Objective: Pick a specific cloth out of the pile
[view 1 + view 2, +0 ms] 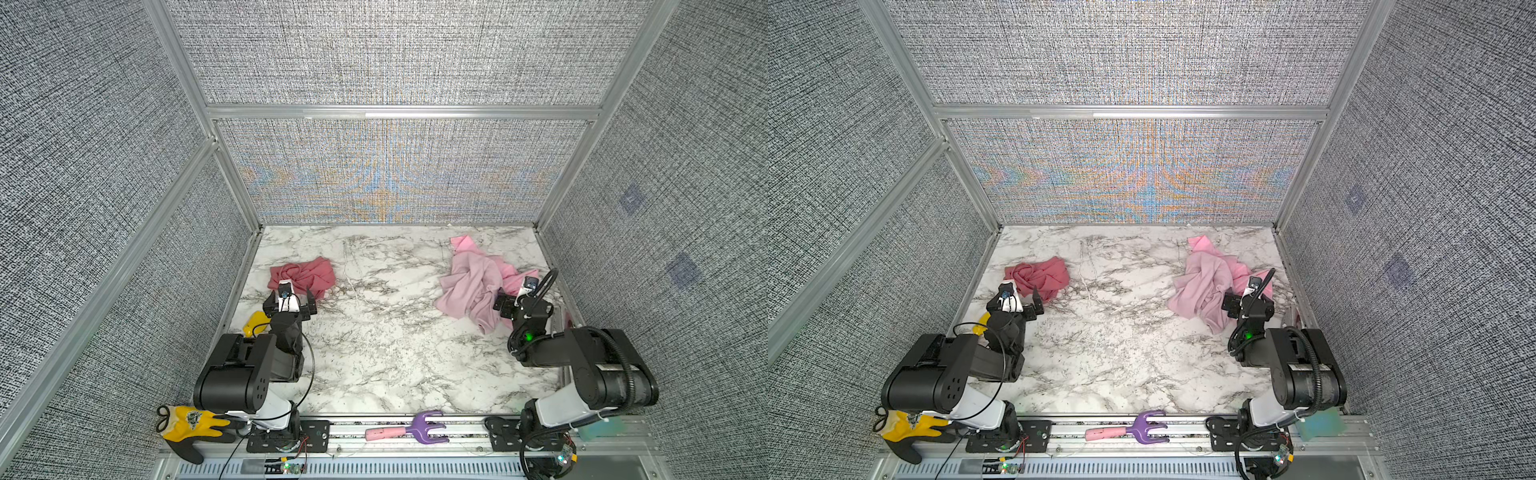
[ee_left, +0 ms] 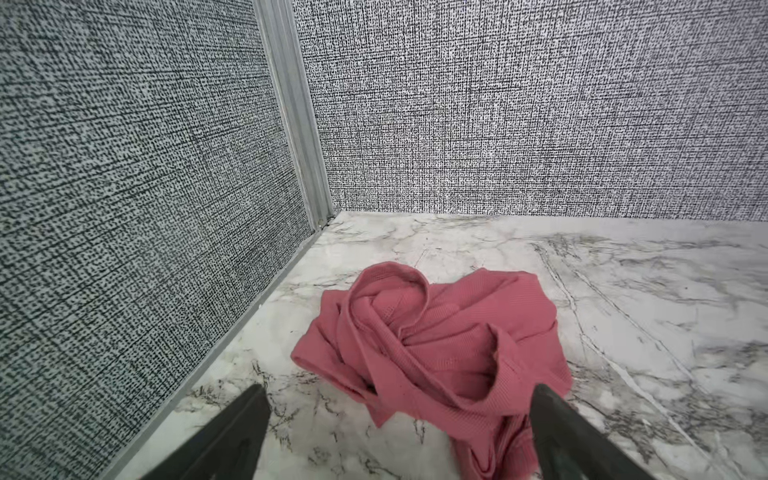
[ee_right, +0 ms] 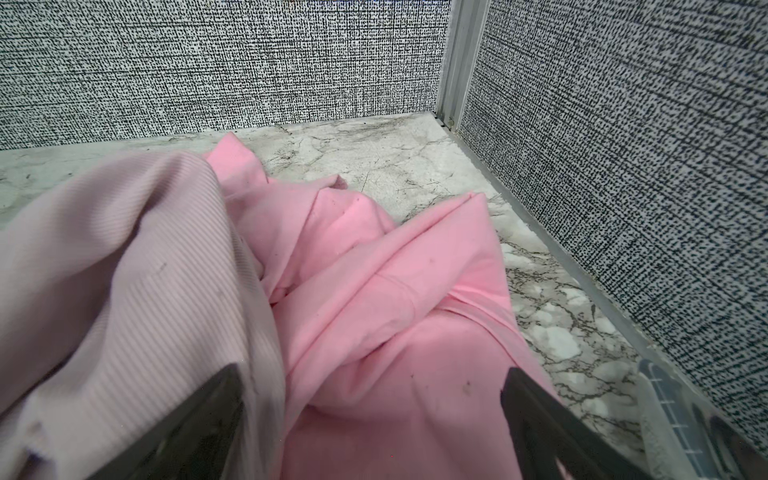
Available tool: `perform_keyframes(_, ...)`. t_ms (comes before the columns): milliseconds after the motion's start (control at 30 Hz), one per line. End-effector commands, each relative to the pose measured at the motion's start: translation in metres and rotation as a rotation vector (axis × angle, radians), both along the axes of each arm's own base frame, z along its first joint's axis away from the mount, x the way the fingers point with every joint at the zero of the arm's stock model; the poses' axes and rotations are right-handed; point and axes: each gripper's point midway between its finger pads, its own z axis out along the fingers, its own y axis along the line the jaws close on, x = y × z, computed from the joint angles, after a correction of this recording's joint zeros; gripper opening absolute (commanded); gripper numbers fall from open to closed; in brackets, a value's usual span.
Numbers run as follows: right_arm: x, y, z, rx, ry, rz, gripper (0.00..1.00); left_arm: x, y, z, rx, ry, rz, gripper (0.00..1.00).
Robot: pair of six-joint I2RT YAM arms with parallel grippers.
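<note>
The cloth (image 1: 303, 272) (image 1: 1038, 274) is a crumpled dark dusty-rose piece lying alone on the marble table (image 1: 374, 353), back left. My left gripper (image 1: 290, 305) (image 1: 1015, 301) (image 2: 399, 390) stands open just in front of it. In the left wrist view the cloth (image 2: 436, 340) has its near fold between the spread fingers, by one finger, and is not gripped. The pile (image 1: 469, 286) (image 1: 1204, 282) of mauve and pastel-pink fabric lies back right. My right gripper (image 1: 517, 297) (image 1: 1246, 297) (image 3: 374, 374) is open, low over the pile (image 3: 374, 270), holding nothing.
Fabric-covered walls with aluminium posts close in the table on three sides. A yellow object (image 1: 255, 322) lies by the left arm. A yellow and black glove (image 1: 187, 424) and a purple fork tool (image 1: 424, 428) rest on the front rail. A clear plastic item (image 3: 665, 407) lies near the right wall.
</note>
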Motion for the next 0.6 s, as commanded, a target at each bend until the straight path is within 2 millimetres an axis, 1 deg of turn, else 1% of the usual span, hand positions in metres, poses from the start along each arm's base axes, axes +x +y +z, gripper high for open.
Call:
perform_keyframes(0, 0.0026, 0.0007, 0.0087, 0.003, -0.039, 0.003, 0.99, 0.0004, -0.0012, 0.0029, -0.002, -0.01, -0.008, 0.99)
perform_keyframes(567, 0.0028, 0.0007, 0.0088, 0.002, -0.039, 0.003, 0.99, 0.0009, -0.0015, 0.0027, 0.0, -0.009, -0.009, 0.99)
